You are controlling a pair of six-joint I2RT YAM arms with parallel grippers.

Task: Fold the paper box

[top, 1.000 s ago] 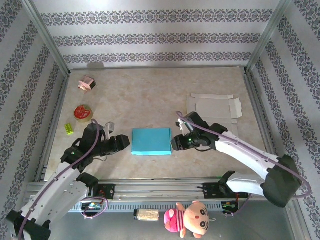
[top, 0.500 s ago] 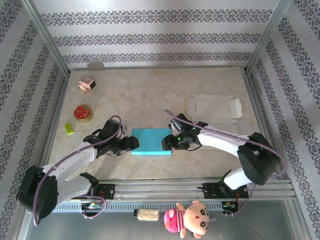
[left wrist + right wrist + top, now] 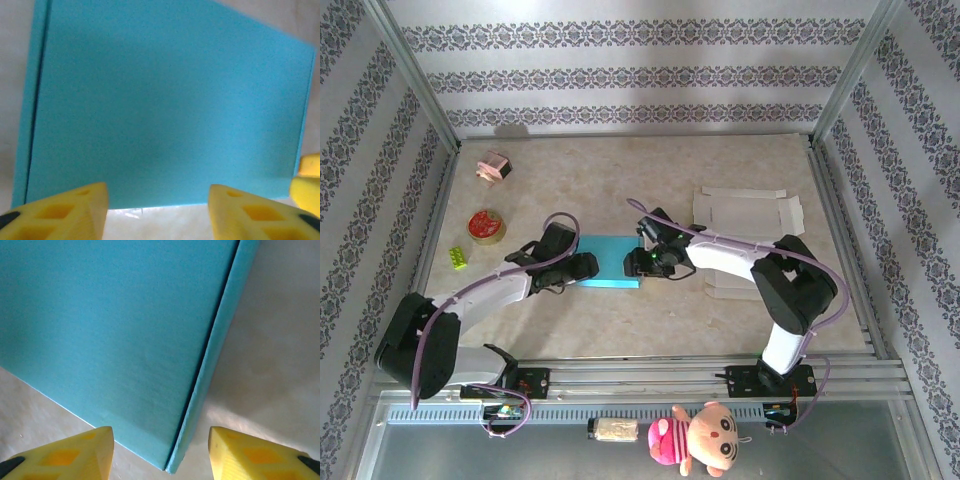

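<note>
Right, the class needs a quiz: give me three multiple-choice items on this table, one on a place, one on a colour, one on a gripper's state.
1. Where does the white paper cutout lie?
A. far right of the table
B. near left corner
C. table's middle

2. What colour is the flat box between the left gripper and the right gripper?
A. red
B. blue
C. white

3. How do the left gripper's jaws stand?
A. shut on the box
B. shut on nothing
C. open

Answers: A, the cutout lies flat at the far right; B, both wrist views show a blue face; C, the yellow fingers stand apart with the box beyond them.
</note>
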